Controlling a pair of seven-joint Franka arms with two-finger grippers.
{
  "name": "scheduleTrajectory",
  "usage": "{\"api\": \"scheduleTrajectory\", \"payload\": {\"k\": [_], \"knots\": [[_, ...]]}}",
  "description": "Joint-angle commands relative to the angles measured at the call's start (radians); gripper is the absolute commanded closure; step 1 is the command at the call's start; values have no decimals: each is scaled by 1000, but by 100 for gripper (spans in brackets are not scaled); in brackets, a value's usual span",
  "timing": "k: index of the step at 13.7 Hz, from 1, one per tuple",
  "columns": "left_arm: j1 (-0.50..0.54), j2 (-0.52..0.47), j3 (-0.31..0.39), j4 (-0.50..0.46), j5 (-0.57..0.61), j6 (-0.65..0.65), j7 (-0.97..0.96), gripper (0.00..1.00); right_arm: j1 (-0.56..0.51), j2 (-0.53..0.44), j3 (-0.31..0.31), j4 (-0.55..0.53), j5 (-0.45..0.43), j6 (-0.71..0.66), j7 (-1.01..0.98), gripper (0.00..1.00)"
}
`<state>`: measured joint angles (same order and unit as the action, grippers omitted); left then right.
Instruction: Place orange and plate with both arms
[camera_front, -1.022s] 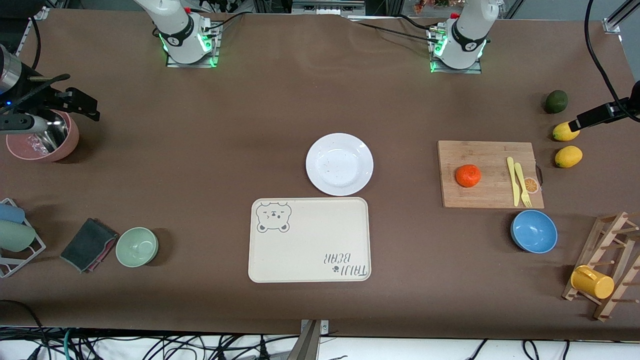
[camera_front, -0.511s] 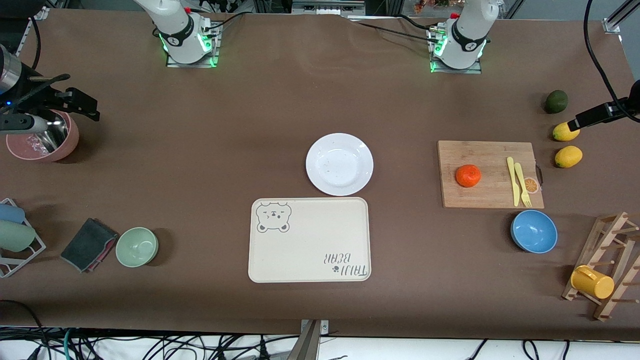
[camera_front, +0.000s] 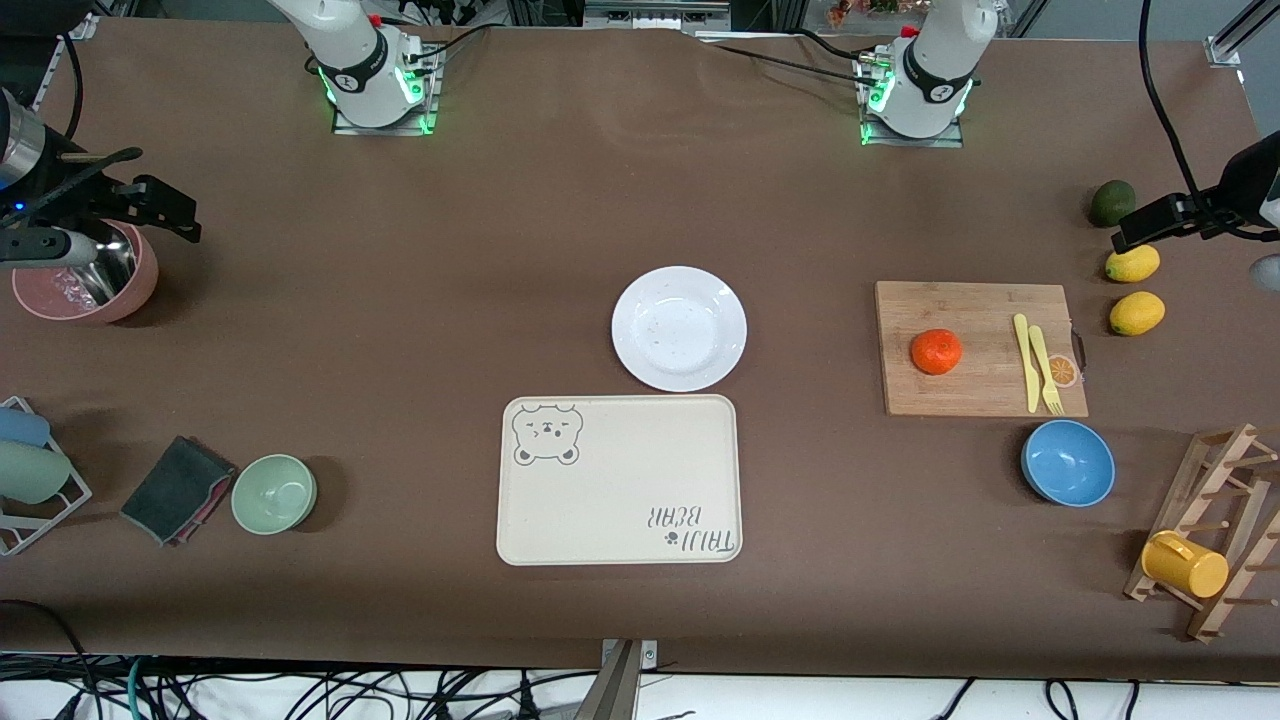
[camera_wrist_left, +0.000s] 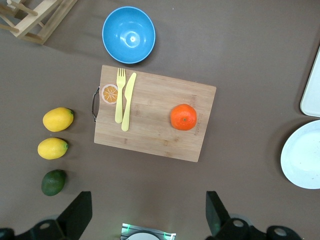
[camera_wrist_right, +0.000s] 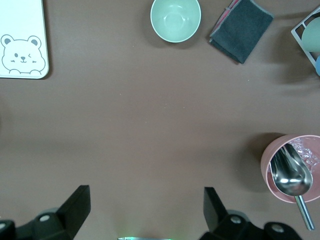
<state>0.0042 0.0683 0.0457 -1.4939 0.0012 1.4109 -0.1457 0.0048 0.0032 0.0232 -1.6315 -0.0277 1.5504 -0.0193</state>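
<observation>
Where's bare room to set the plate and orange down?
Cream tray is bare, just camera-side of the plate. Open cloth between plate and cutting board, and between tray and green bowl. Crowded around the orange's board: cutlery, lemons, blue bowl.

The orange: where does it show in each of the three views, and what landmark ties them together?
Front view: the orange lies on the cutting board, toward the left arm's end of the table.
Left wrist view: on the same board, beside the yellow fork and knife.
Right wrist view: not in it.
Shared landmark: the bear tray.
</observation>
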Motion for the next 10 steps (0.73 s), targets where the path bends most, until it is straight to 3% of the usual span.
{"api": "scheduleTrajectory", "payload": {"k": [1, 10], "knots": [[2, -21, -6, -26, 6, 23, 2, 0, -3, 6, 3, 24, 9, -18, -7, 0], [-6, -10, -6, -38, -39, 45, 2, 0, -3, 6, 3, 24, 11, -18, -8, 0]]}}
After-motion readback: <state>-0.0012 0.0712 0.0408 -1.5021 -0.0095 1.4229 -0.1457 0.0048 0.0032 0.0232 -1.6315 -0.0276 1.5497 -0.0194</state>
